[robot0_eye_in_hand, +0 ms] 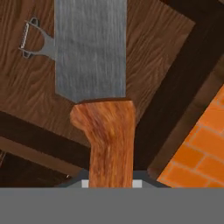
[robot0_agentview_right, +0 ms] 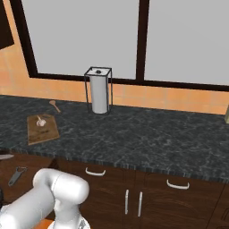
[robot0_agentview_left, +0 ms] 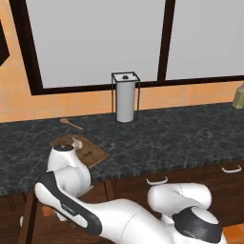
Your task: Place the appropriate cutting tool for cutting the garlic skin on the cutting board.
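Observation:
In the hand view the cutting tool (robot0_eye_in_hand: 98,96), a knife with an orange handle and a broad grey blade, points away from me over a wooden drawer floor. My gripper (robot0_eye_in_hand: 111,183) is shut on the handle's end, the handle running down between the fingertips. The blade tip (robot0_agentview_right: 4,156) shows at the left edge of the right base view, below the counter. The cutting board (robot0_agentview_left: 90,155) (robot0_agentview_right: 42,129) lies on the dark counter at the left, with the garlic (robot0_agentview_left: 76,141) (robot0_agentview_right: 40,121) on it. I cannot tell whether the knife is lifted.
A grey metal peeler (robot0_eye_in_hand: 33,41) (robot0_agentview_right: 17,175) lies in the drawer beside the blade. A wooden spoon (robot0_agentview_left: 70,123) (robot0_agentview_right: 55,105) lies behind the board. A paper towel holder (robot0_agentview_left: 125,97) (robot0_agentview_right: 99,91) stands at the counter's back. Orange floor tiles (robot0_eye_in_hand: 201,144) show beyond the drawer's dark rim.

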